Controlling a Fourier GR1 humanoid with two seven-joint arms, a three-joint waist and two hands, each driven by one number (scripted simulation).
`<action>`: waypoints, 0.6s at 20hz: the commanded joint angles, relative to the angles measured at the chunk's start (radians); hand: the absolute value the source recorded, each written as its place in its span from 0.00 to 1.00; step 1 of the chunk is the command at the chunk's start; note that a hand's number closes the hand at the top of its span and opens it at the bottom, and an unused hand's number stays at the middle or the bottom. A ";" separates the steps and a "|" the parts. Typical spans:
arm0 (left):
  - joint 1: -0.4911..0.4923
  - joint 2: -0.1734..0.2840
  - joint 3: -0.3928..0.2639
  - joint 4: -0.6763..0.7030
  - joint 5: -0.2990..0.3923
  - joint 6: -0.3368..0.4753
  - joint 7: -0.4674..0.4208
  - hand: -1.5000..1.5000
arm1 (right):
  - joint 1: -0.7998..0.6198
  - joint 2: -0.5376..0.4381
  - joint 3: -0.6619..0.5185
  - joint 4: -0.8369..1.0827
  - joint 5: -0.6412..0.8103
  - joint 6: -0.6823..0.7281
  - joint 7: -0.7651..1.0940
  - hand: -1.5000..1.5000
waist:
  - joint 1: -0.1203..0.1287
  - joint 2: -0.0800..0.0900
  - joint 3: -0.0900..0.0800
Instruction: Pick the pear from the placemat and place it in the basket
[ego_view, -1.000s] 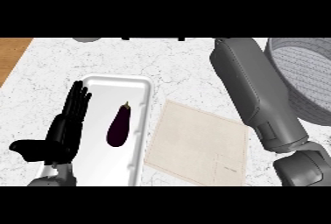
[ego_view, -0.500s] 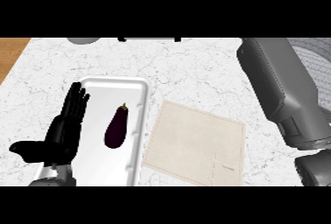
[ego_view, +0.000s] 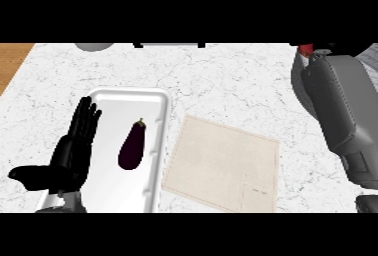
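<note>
The beige placemat (ego_view: 221, 165) lies flat right of centre with nothing on it. A red bit of the pear shows at the top right, at my right hand. My right forearm (ego_view: 336, 107) runs up the right edge, and its hand shows partly at the top right. A sliver of grey at the top right corner looks like the basket (ego_view: 369, 52); its left side shows left of the forearm, which covers the rest. My left hand (ego_view: 70, 155) rests open at the lower left, fingers straight and pointing up, over the left rim of the white tray (ego_view: 159, 150).
A dark purple eggplant (ego_view: 131, 147) lies lengthwise in the white tray, just left of the placemat. The wooden counter edge (ego_view: 13, 62) shows at the top left. A grey round object (ego_view: 92, 46) sits at the top edge.
My right forearm has swung further right and slightly down, and now covers most of the basket. The left hand, tray, eggplant and placemat have not moved.
</note>
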 joint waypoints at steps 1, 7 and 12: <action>-0.012 0.030 0.045 0.049 0.021 -0.032 -0.040 0.50 | 0.064 -0.004 0.006 -0.090 0.003 0.080 0.067 1.00 | -0.001 0.000 0.000; -0.027 0.004 0.013 0.040 0.021 -0.036 -0.005 0.50 | 0.135 -0.085 -0.052 -0.052 -0.085 0.081 -0.078 1.00 | 0.009 0.005 0.000; -0.004 -0.010 -0.004 0.022 -0.023 -0.004 -0.019 0.50 | 0.223 -0.073 -0.046 -0.074 -0.099 0.078 -0.093 1.00 | 0.008 0.004 0.000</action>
